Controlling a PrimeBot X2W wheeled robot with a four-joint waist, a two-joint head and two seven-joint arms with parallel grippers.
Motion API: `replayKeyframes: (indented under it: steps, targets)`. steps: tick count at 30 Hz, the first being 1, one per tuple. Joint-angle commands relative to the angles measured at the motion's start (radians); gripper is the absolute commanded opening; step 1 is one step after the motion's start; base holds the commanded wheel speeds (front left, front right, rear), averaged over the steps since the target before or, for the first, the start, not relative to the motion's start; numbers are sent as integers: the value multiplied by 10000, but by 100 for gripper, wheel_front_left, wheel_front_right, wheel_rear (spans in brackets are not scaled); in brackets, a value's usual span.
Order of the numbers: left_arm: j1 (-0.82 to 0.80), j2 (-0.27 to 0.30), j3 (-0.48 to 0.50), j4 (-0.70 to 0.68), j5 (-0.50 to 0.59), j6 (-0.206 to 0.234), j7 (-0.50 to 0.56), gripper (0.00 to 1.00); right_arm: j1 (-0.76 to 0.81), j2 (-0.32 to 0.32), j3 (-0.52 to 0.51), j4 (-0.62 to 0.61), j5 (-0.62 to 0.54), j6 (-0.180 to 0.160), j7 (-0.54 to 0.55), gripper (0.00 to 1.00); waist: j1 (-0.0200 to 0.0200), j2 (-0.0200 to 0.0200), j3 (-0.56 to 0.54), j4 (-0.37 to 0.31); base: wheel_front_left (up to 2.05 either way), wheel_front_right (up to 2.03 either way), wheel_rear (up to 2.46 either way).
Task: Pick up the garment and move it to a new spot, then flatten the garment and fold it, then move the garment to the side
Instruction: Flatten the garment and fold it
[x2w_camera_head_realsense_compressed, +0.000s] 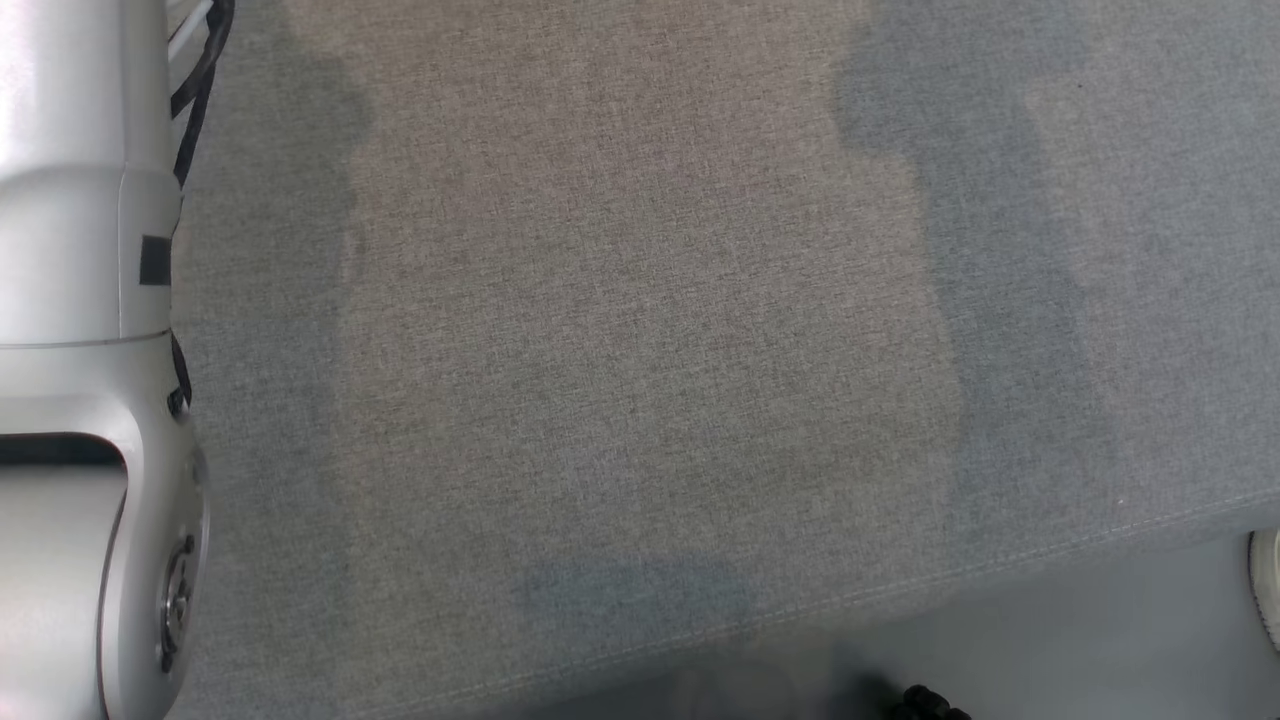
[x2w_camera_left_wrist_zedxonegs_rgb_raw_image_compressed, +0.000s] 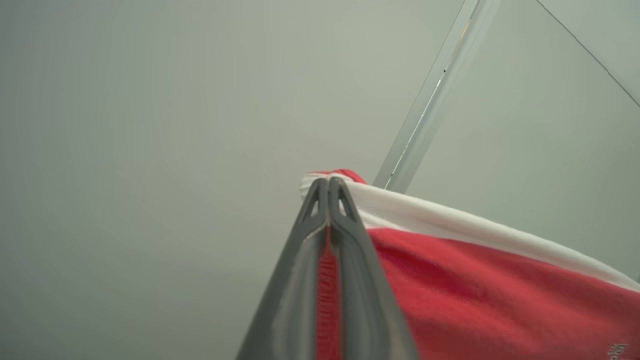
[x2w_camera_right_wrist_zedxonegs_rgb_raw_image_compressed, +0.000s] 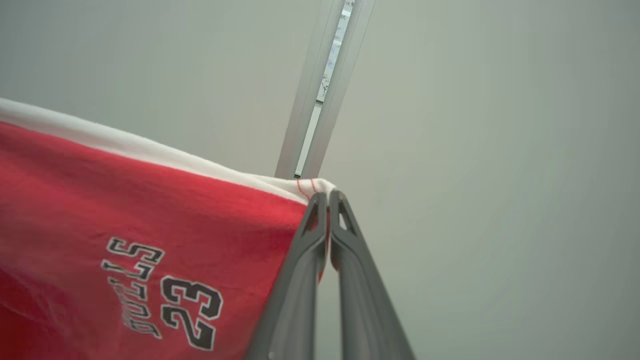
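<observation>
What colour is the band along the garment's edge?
White band on the red garment; clearest in the left wrist view.

In the left wrist view the garment (x2w_camera_left_wrist_zedxonegs_rgb_raw_image_compressed: 500, 290) was cut off at 3 and 6 o'clock, and a small mark (x2w_camera_left_wrist_zedxonegs_rgb_raw_image_compressed: 618, 350) at 4 o'clock could not be read. In the right wrist view it was cut off at 6 and 9 o'clock. In the head view a pale forearm (x2w_camera_head_realsense_compressed: 80, 300) was cropped at 9 o'clock, and a dark object (x2w_camera_head_realsense_compressed: 930, 705) at 5 o'clock could not be identified.
</observation>
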Motion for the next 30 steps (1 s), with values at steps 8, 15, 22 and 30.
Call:
replayKeyframes:
  steps: [8, 15, 22, 30]
  targets:
    - [1117, -342, 121, -178, 365, -812, -69, 0, 308, -402, 433, -166, -281, -11, -811, 0, -2, -1, 178, 156, 0, 0, 0]
    - [2823, -438, -840, 24, 364, -1041, -5, 0, 2485, -1654, 2044, -1730, 1041, -13, 1123, 0, -2, -1, -242, 508, 0, 0, 0]
    - [4987, -423, -1458, -771, 193, -911, 797, 0, 5660, -3427, 2224, -5133, 2843, -13, 4014, 0, -2, -1, -1106, 772, 0, 0, 0]
    - [7798, -126, -1820, -2403, -28, -323, 2024, 0, 9089, -3837, 983, -7624, 3496, -11, 5976, 0, -2, -1, -2189, 922, 0, 0, 0]
